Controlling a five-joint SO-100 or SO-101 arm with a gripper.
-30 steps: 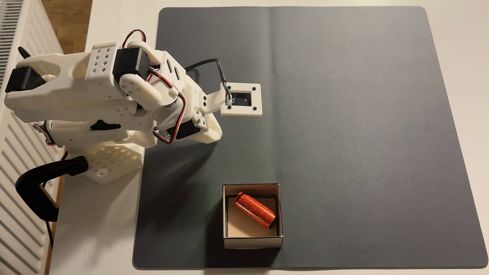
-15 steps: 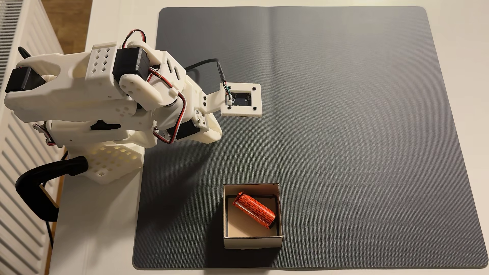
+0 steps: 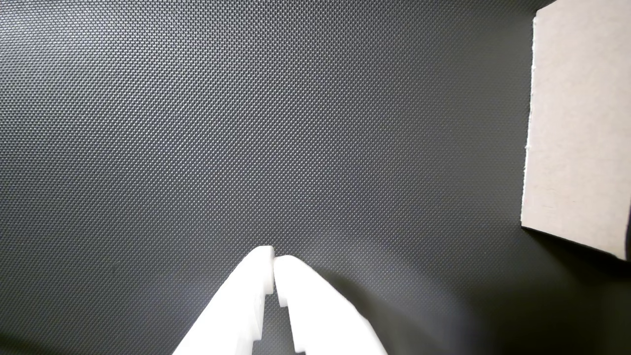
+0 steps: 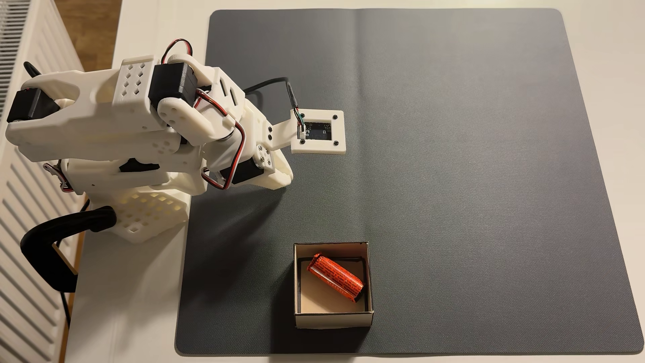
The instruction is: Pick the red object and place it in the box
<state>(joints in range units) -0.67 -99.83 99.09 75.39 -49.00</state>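
In the fixed view the red object (image 4: 335, 277), an orange-red foil-wrapped cylinder, lies diagonally on the floor of the box (image 4: 333, 319), a small open cardboard box near the mat's front edge. My white gripper (image 4: 284, 176) is folded back near the arm's base, well away from the box and up-left of it. The wrist view shows the gripper (image 3: 273, 259) shut, tips together, with nothing between them, hanging over bare mat. One outer wall of the box (image 3: 577, 123) shows at the right edge of that view.
A dark grey textured mat (image 4: 453, 174) covers most of the white table. The wrist camera's mount (image 4: 317, 131) sticks out over the mat. A black clamp (image 4: 52, 244) holds the arm's base at the table's left edge, beside a white radiator (image 4: 21, 209).
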